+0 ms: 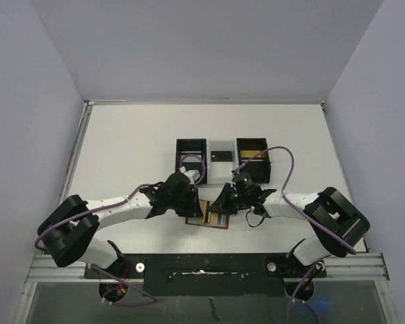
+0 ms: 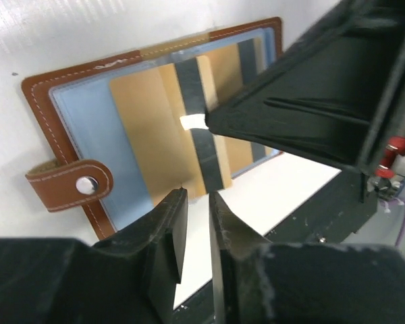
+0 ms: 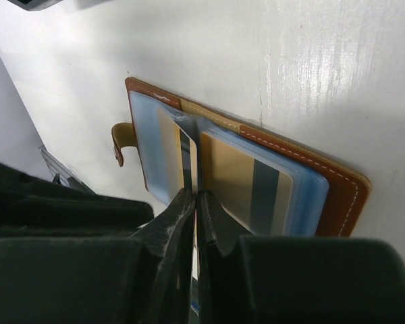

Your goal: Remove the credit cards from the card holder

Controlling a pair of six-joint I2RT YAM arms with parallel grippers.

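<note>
Right claw (image 3: 194,202) is clenched on a card (image 2: 202,155) (the striped one), tilted up out of the open holder (image 2: 88,135), which lies flat on the counter (image 1: 121,148) between both arms. Left claw (image 2: 199,209) is slightly parted and grips nothing. The card's near short edge is just ahead of its gap, long axis pointing away. I'd judge the right arm does the pulling. A second card (image 3: 236,179) sits pocketed.

The top camera looks steeply down from behind the arm bases (image 1: 140,267) over the whole table (image 1: 128,142). Both wrist cameras sit very close above the open card holder (image 2: 81,121) by the near edge — the part all three views share.
</note>
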